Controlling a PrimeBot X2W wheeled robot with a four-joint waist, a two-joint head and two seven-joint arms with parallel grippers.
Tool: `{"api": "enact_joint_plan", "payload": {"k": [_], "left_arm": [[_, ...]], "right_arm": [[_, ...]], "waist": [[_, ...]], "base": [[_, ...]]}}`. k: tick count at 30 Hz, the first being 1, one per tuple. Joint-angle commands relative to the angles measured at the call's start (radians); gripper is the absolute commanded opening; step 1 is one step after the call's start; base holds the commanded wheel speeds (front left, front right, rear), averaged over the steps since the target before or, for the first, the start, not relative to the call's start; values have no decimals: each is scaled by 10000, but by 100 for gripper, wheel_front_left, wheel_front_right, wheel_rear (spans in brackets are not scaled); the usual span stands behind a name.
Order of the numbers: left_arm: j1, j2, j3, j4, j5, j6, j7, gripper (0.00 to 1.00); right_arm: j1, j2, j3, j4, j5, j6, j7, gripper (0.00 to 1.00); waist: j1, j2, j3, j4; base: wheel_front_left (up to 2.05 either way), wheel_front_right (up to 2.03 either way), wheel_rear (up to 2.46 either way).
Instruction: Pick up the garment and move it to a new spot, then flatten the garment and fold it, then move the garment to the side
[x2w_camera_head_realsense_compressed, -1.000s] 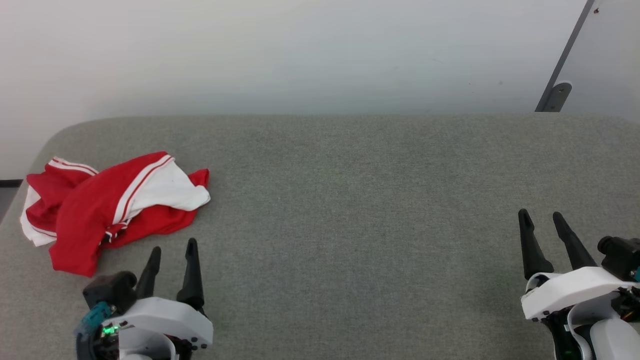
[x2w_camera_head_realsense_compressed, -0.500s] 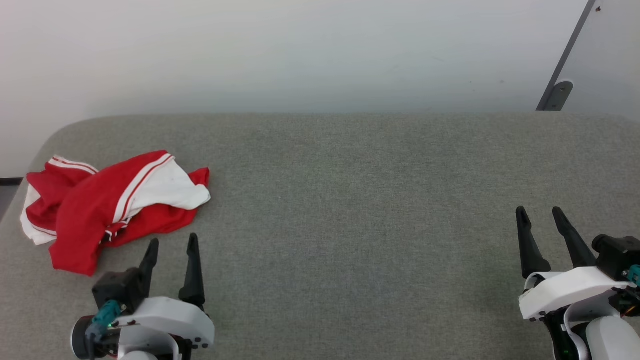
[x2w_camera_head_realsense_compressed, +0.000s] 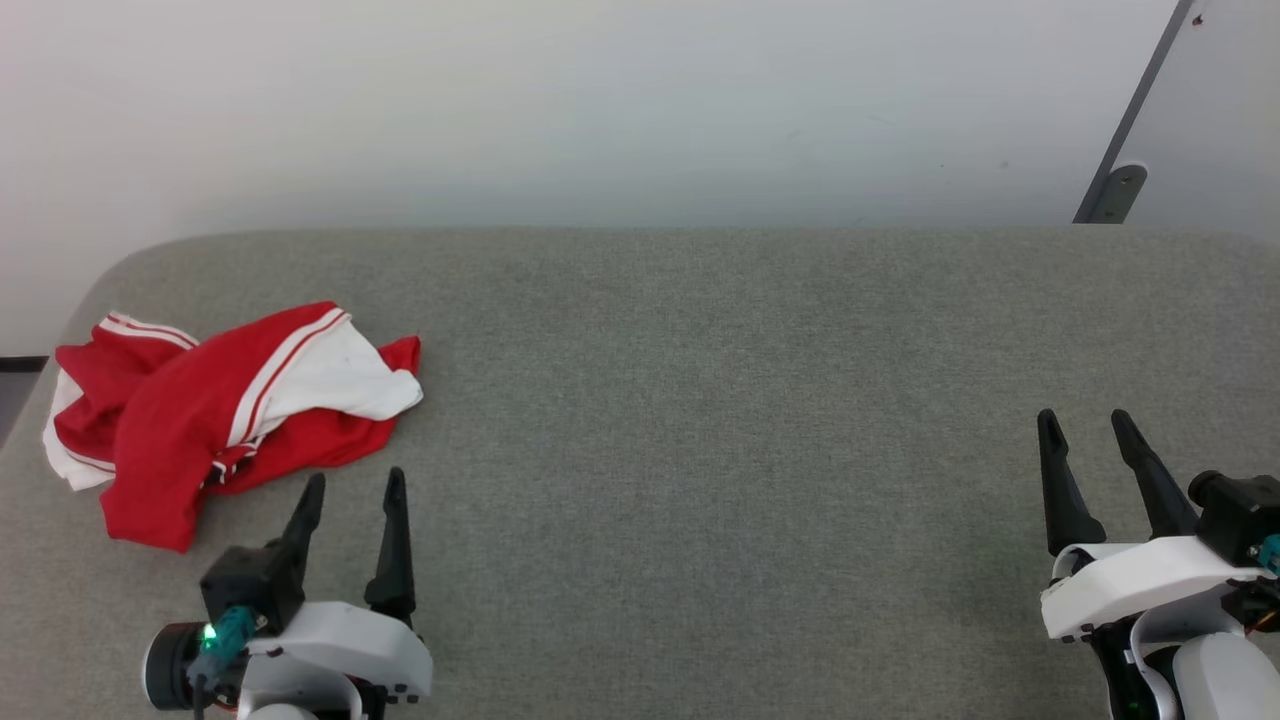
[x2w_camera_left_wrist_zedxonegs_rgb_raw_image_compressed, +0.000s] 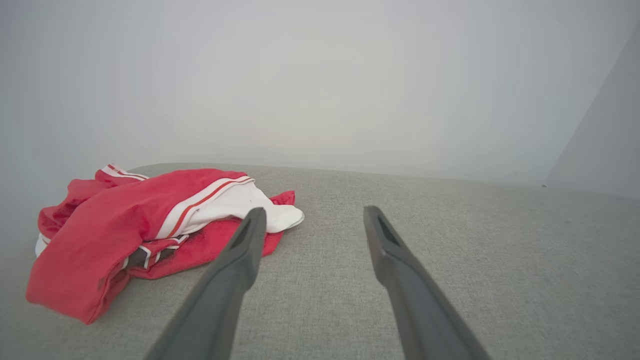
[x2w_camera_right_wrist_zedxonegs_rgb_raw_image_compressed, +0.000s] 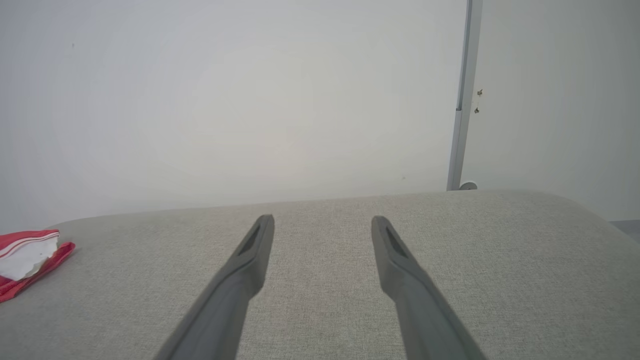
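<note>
One grey desk (x2w_camera_head_realsense_compressed: 700, 400), garment (x2w_camera_head_realsense_compressed: 170, 420) crumpled at far-left edge. My left gripper (x2w_camera_head_realsense_compressed: 355, 482) just beside it, fingers (x2w_camera_head_realsense_compressed: 393, 540) apart, empty; right gripper (x2w_camera_head_realsense_compressed: 1083, 420) well apart, same. Risk, I judge: pinching single layer drags heap off edge.

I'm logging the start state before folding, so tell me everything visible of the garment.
The garment is a red T-shirt of soft-looking cloth with a white sleeve and red-and-white striped trim. It lies crumpled in a heap at the left end of the grey fabric surface, near its rounded corner. Only the surface touches it; the open left gripper sits just short of its near edge.
</note>
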Motion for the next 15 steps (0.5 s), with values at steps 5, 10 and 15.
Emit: {"api": "enact_joint_plan", "payload": {"k": [5, 10, 15], "left_arm": [[-119, -107, 203, 178, 472, -225, -188, 100], [-174, -196, 306, 329, 773, -312, -272, 100], [-217, -309, 406, 420, 1202, -434, -363, 100]], "right_arm": [[-48, -23, -27, -101, -397, -8, -189, 100], [-45, -46, -75, -146, -646, -9, -263, 100], [-48, -62, -170, -211, -955, -9, -348, 100]], "waist": [[0, 0, 13, 7], [0, 0, 21, 52], [0, 0, 61, 245]], "base": [[0, 0, 0], [0, 0, 0], [0, 0, 0]]}}
